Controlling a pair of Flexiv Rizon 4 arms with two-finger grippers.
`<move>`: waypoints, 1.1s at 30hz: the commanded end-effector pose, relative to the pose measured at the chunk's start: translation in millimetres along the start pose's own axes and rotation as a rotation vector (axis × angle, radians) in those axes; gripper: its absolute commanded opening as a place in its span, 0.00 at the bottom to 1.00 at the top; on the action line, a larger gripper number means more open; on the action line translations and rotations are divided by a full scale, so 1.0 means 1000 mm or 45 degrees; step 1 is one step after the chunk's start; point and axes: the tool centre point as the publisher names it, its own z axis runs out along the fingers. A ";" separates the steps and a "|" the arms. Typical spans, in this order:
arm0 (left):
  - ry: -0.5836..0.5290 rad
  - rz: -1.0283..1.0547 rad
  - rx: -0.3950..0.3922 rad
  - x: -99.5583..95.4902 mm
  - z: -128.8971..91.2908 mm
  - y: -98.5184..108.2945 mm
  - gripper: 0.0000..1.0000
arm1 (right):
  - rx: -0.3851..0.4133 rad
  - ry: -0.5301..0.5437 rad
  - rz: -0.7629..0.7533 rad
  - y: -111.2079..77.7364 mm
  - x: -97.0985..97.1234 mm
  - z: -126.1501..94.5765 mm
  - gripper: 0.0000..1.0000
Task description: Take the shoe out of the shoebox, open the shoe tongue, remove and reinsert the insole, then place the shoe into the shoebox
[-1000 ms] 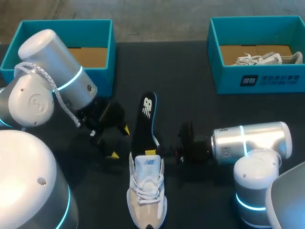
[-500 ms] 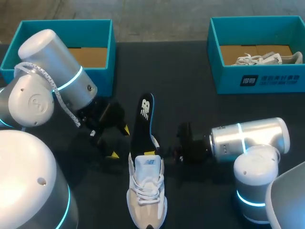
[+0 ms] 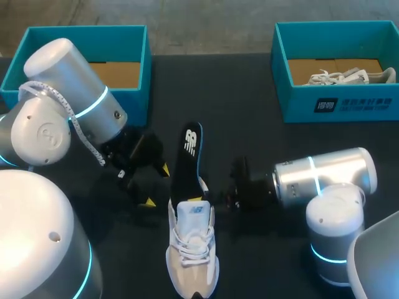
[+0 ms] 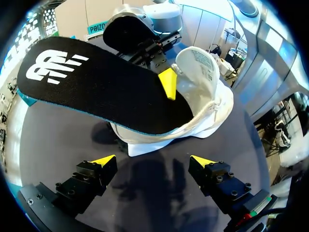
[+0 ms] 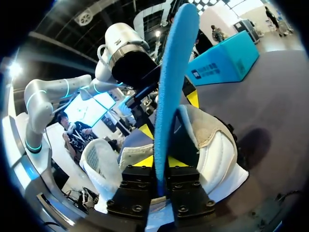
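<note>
A white and beige shoe [image 3: 192, 249] lies on the dark table, heel toward the far side. Its black insole [image 3: 189, 156], edged in blue, sticks up and out of the heel opening. From the right, my right gripper [image 3: 201, 198] is shut on the insole's edge just above the shoe collar. In the right wrist view the blue edge of the insole [image 5: 169, 87] runs between the two fingertips of the right gripper [image 5: 161, 162], over the shoe [image 5: 217, 154]. My left gripper [image 3: 157, 185] stands open left of the heel, holding nothing. The left wrist view shows the left gripper [image 4: 153, 162] apart from the insole [image 4: 96, 92] and the shoe [image 4: 207, 111].
An open teal shoebox [image 3: 138, 59] with a bare cardboard floor stands at the back left, close behind my left arm. A second teal box [image 3: 349, 103] at the back right holds another white shoe [image 3: 349, 76].
My right arm has shifted slightly left, and the insole has tipped a little with it. The left arm and the shoe have not moved.
</note>
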 end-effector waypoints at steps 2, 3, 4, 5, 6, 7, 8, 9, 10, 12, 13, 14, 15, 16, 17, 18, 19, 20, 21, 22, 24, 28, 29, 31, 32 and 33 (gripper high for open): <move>0.000 0.000 -0.003 0.000 0.000 0.000 1.00 | -0.026 -0.007 -0.010 -0.004 0.002 0.001 0.28; 0.000 0.000 -0.003 0.000 0.000 0.000 1.00 | -0.028 -0.008 -0.012 -0.004 0.002 0.001 0.28; 0.000 0.000 -0.003 0.000 0.000 0.000 1.00 | -0.033 -0.010 -0.016 -0.003 0.002 0.001 0.28; 0.000 0.000 -0.003 0.000 0.000 0.000 1.00 | -0.035 -0.009 -0.019 -0.002 0.002 0.001 0.28; 0.000 0.000 -0.003 0.000 0.000 0.000 1.00 | -0.038 -0.009 -0.023 -0.002 0.003 0.001 0.27; 0.000 0.000 -0.003 0.000 0.000 0.000 1.00 | -0.044 -0.008 -0.028 -0.001 0.003 0.001 0.27; 0.000 0.000 -0.003 0.000 0.000 0.000 1.00 | -0.046 -0.001 -0.034 0.000 0.003 0.001 0.27; 0.000 0.000 -0.003 0.000 0.000 0.000 1.00 | -0.050 0.001 -0.040 0.002 0.003 0.001 0.27; 0.000 0.000 -0.003 0.000 0.000 0.000 1.00 | -0.053 0.003 -0.045 0.003 0.003 0.002 0.27; 0.000 0.000 -0.003 0.000 0.000 0.000 1.00 | -0.056 0.008 -0.054 0.006 0.004 0.003 0.28; 0.000 0.000 -0.003 0.000 0.000 0.000 1.00 | -0.058 0.008 -0.056 0.007 0.004 0.003 0.28; 0.000 0.000 -0.003 0.000 0.000 0.000 1.00 | -0.061 0.014 -0.061 0.009 0.004 0.004 0.28; 0.000 0.000 -0.003 0.000 0.000 0.000 1.00 | -0.062 0.014 -0.063 0.011 0.004 0.004 0.29; 0.000 0.000 -0.003 0.000 0.000 0.000 1.00 | -0.065 0.014 -0.066 0.012 0.004 0.005 0.33; 0.000 0.000 -0.003 0.000 0.000 0.000 1.00 | -0.065 0.017 -0.070 0.014 0.004 0.005 0.35; 0.000 0.000 -0.003 0.000 0.000 0.000 1.00 | -0.066 0.018 -0.072 0.015 0.004 0.006 0.35; 0.000 0.000 -0.003 0.000 0.000 0.000 1.00 | -0.066 0.018 -0.074 0.016 0.004 0.006 0.35; 0.000 0.000 -0.003 0.000 0.000 0.000 1.00 | -0.067 0.019 -0.078 0.018 0.004 0.007 0.35; 0.000 0.000 -0.003 0.000 0.000 0.000 1.00 | -0.069 0.021 -0.082 0.019 0.004 0.007 0.35; 0.000 0.000 -0.003 0.000 0.000 0.000 1.00 | -0.069 0.021 -0.084 0.020 0.004 0.007 0.35; 0.000 0.000 -0.003 0.000 0.000 0.000 1.00 | -0.072 0.022 -0.087 0.021 0.003 0.008 0.35; 0.000 0.000 -0.003 0.000 0.000 0.000 1.00 | -0.072 0.020 -0.091 0.023 0.002 0.009 0.35; 0.000 0.000 -0.003 0.000 0.000 0.000 1.00 | -0.072 0.020 -0.090 0.023 0.001 0.009 0.35; 0.000 0.000 -0.003 0.000 0.000 0.000 1.00 | -0.069 0.018 -0.085 0.022 0.001 0.010 0.32; 0.000 0.000 -0.003 0.000 0.000 0.000 1.00 | -0.068 0.016 -0.082 0.021 0.001 0.010 0.32; 0.000 0.000 -0.003 0.000 0.000 0.000 1.00 | -0.068 0.014 -0.081 0.020 0.001 0.010 0.33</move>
